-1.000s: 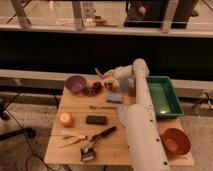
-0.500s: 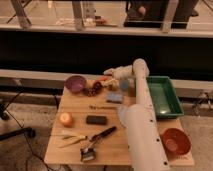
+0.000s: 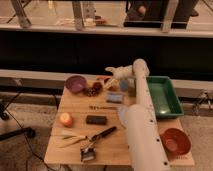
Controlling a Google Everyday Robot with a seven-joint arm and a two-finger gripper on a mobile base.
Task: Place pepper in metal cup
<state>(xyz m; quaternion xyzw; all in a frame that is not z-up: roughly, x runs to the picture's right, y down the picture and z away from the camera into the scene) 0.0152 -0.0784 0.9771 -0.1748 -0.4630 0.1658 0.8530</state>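
Overhead | white two-finger gripper (image 3: 111,71) hovered behind small grey-blue metal cup (image 3: 123,85) | finger state: open | slender red pepper (image 3: 102,78) beside gripper | advice: centre above cup rim before release

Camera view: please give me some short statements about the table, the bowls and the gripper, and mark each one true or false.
1. The gripper is over the far edge of the table, right of the purple bowl. True.
2. The green tray stands at the left end of the table. False: it is at the right side, beyond the arm.
3. The round orange fruit lies near the left edge of the table. True.
4. The orange bowl sits inside the green tray. False: it stands apart, nearer the camera, at the right front corner.
5. The brush lies at the far edge beside the purple bowl. False: it is near the front edge.
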